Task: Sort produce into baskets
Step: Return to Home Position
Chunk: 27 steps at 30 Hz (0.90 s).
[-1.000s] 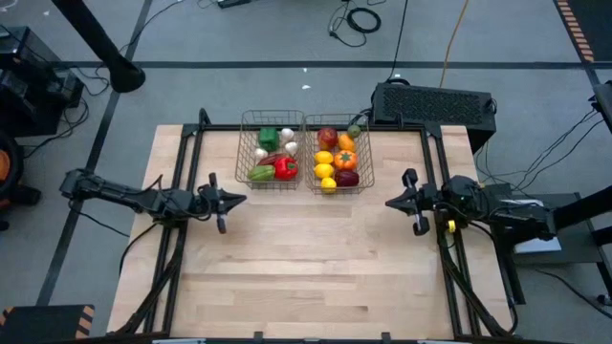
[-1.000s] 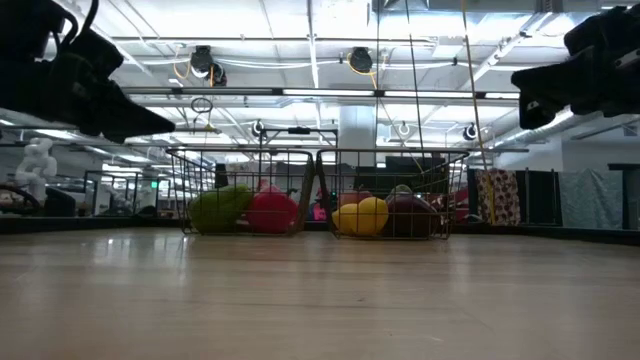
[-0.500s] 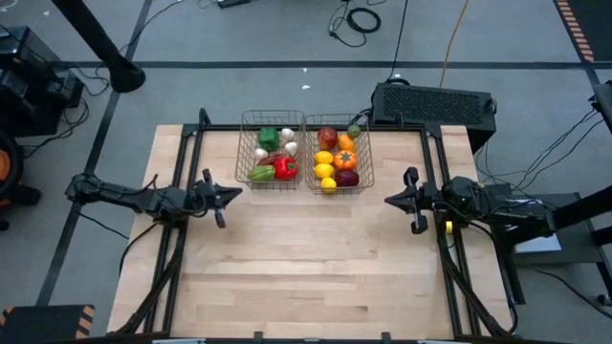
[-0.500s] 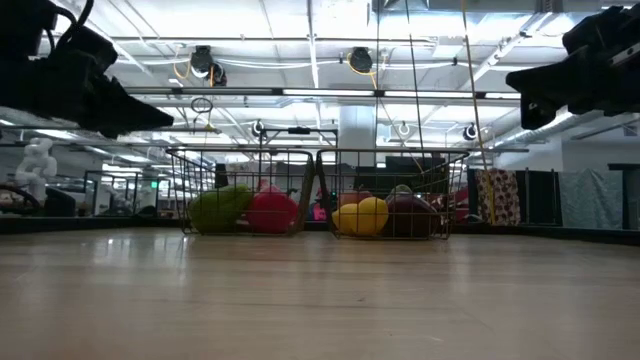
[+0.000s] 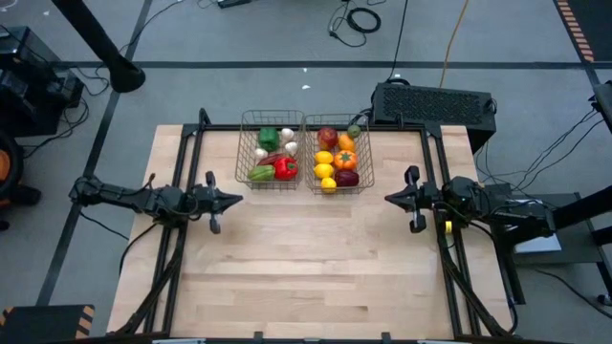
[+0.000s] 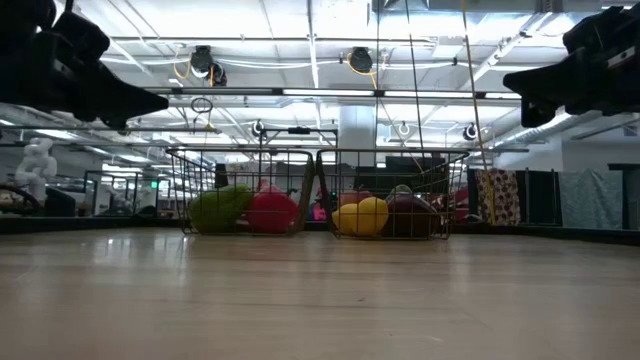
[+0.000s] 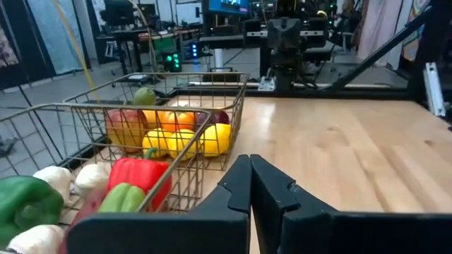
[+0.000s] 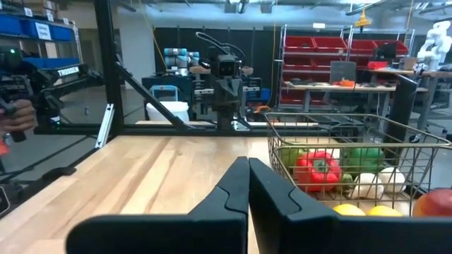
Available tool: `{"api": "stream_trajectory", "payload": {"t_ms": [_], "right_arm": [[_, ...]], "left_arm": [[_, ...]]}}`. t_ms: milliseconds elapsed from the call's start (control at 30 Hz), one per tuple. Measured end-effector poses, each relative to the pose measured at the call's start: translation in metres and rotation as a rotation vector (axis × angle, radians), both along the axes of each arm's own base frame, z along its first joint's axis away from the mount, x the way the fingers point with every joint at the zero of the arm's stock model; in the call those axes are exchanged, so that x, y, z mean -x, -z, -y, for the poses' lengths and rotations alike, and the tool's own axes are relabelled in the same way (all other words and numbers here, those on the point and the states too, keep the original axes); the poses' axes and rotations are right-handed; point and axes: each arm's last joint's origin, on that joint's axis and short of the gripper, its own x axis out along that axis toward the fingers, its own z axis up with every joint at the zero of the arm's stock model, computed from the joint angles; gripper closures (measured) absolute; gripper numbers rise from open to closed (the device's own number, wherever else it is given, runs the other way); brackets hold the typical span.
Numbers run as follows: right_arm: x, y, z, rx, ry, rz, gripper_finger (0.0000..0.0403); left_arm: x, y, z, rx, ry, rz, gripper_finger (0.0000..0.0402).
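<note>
Two wire baskets (image 5: 272, 114) on wooden table (image 5: 316, 268)

Green pepper (image 7: 25, 201) — cut off by the picture's edge.

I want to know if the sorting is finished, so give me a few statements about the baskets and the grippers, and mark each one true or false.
1. The left gripper and the right gripper are both shut and hold nothing. True.
2. The left basket and the right basket stand side by side on the far half of the table. True.
3. The red pepper shares a basket with the lemons. False: the red pepper lies in the left basket, the lemons in the right basket.
4. One piece of fruit lies loose on the wood between the arms. False: no produce shows on the table outside the baskets.
</note>
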Motion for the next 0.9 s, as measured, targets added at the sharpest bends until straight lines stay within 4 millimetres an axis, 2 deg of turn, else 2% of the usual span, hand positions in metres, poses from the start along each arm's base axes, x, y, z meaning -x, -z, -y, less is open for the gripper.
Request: {"api": "stream_trajectory", "payload": {"t_ms": [433, 667, 900], "right_arm": [[0.0002, -0.0017, 0.0000, 0.014, 0.001, 0.018, 0.0403], [0.0001, -0.0013, -0.0001, -0.042, -0.007, 0.013, 0.0403], [0.0001, -0.0013, -0.0003, -0.041, -0.015, 0.012, 0.0403]], "left_arm": [[0.0019, -0.0026, -0.0046, -0.012, 0.046, 0.029, 0.0401], [0.0056, -0.0073, -0.0047, -0.053, 0.057, 0.080, 0.0401], [0.0069, -0.0084, -0.0045, -0.056, 0.079, 0.042, 0.0401]]}}
